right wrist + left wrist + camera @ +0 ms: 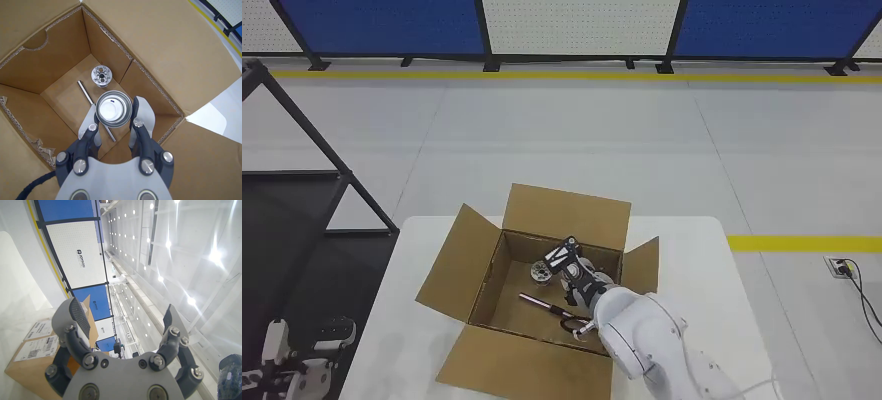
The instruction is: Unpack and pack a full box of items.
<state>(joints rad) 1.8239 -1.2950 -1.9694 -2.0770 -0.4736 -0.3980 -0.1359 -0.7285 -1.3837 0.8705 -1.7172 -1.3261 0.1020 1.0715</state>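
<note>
Right gripper [114,102] is inside the open cardboard box [62,47], which sits at the middle of the desk [412,250].

A metal spray can [113,110] sits directly between the right fingers [139,111], one pad against each side of its body. The fingers are closed to the can's width and have it clamped. The can is upright with its long axis vertical. Its white cap and silver rim point up at the wrist camera. Cannot tell whether its base is on the box floor or lifted.

Below the can, a bare steel rod [85,91] lies flat on the box floor. In the right wrist view the can crosses over its middle. In the top view its long axis runs roughly along the box's near wall, angled slightly.

Beyond the rod, a round flanged metal hub [102,75] stands on the floor toward the far-left corner of the box, with its open face upward. It is close to the rod's end but apart from it.

All four box flaps are folded outward.

Left gripper [122,306] is beyond the desk's left edge, toward the near end. Its fingers are spread wide and hold nothing. It points up at the ceiling, with the box's labelled side wall behind one finger.
</note>
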